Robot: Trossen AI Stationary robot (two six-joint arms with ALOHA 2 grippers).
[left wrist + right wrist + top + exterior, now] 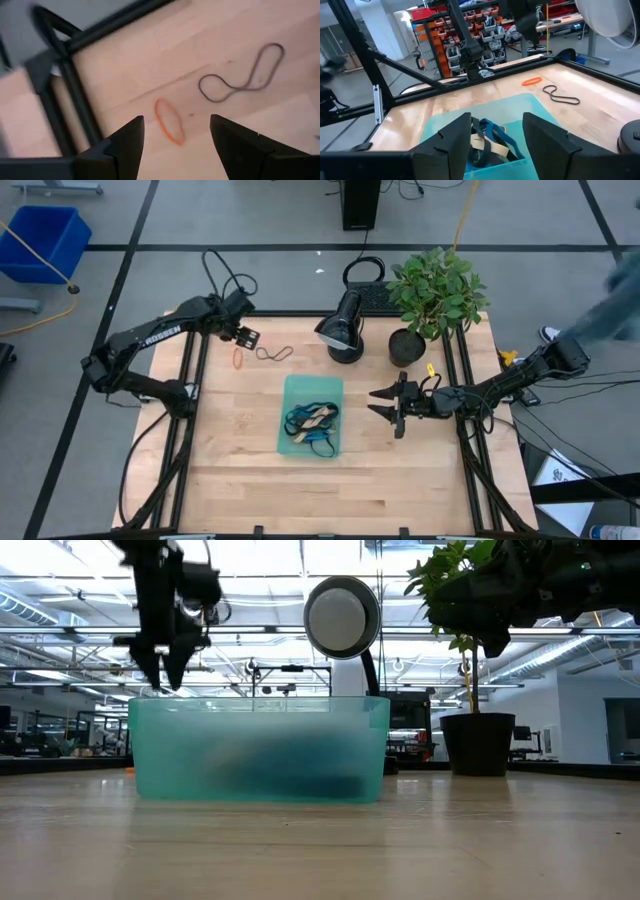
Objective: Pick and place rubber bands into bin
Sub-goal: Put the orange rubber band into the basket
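1. Hovering above the table's far-left part, at about 10 o'clock from the bin [311,415], is the left gripper [246,336]; fingers spread, nothing between them; the wrist view shows both fingers [127,142] well apart with bare wood between.
2. Orange rubber band [168,121] lies flat on the wood right ahead of that gap; in the high view it sits just under the left gripper, at 10 o'clock from the bin.
3. Black rubber band [245,75] lies beside the orange one, apart from it, a long twisted loop; in the high view it is at 11 o'clock from the bin, near but not touching the rim.
4. Bin: teal tray at table centre; holds a tangled bunch of rubber bands [311,426] in blue, black and tan, piled toward its near half; the right wrist view shows the same pile.
5. Right gripper [384,403] sits at 3 o'clock from the bin, pointing at it, close to the rim but apart; fingers spread, empty.
6. Lamp [342,327] stands at 12 o'clock from the bin, at the far table edge; potted plant [432,295] at 2 o'clock, just beside the lamp.
7. Low view: bin contents are a dark blur through the wall; cannot tell single bands there.
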